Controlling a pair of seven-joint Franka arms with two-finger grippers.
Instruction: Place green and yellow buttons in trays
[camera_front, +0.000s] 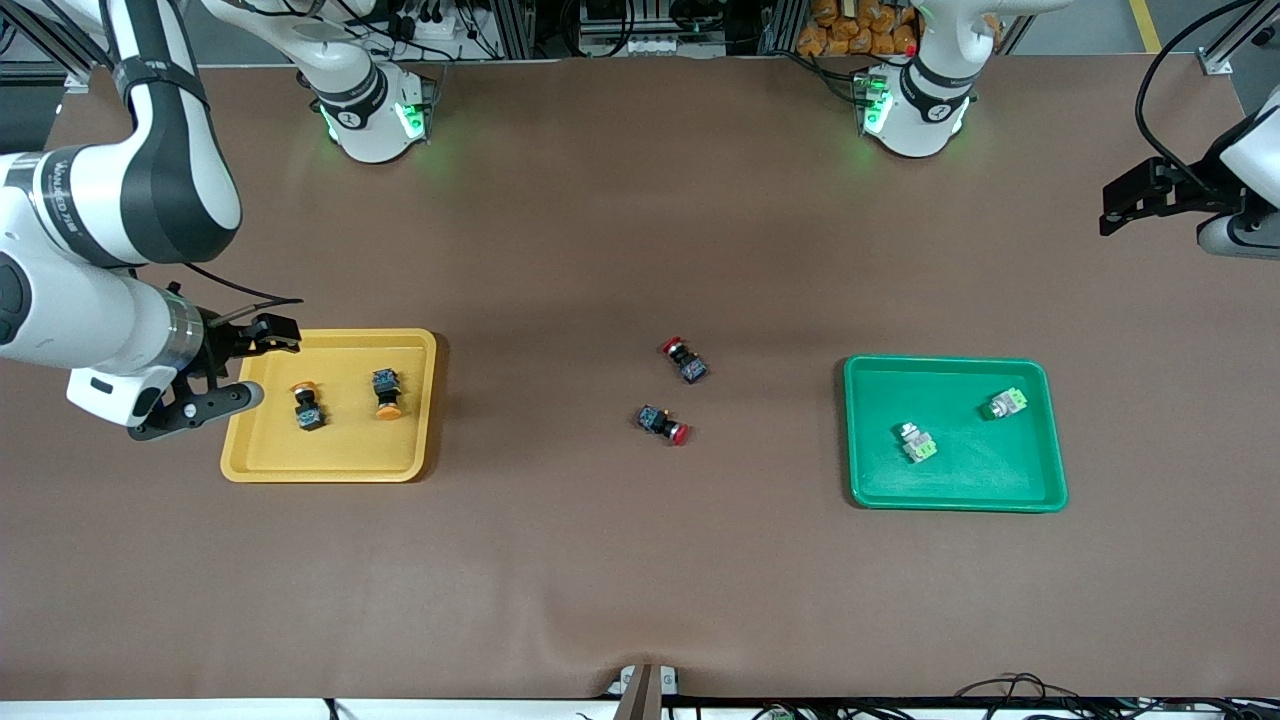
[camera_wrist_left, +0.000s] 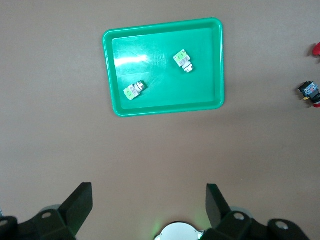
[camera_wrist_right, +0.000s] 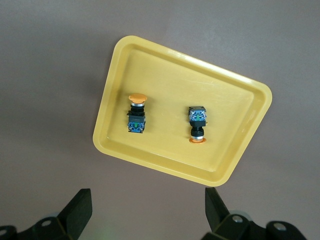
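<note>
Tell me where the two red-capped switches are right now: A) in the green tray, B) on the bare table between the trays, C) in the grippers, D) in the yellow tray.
B: both red-capped switches lie on the table between the yellow tray and green tray.

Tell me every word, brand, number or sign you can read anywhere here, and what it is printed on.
No text can be read for certain.
Lettering on the right arm: a grey brand mark along the white link, too blurred to spell out.
Round marks on the two arm bases: a symbol each, too small to read.
Blue labels on the yellow buttons and red buttons: too small to read.
Yellow tray, green tray, green buttons: no writing visible.
</note>
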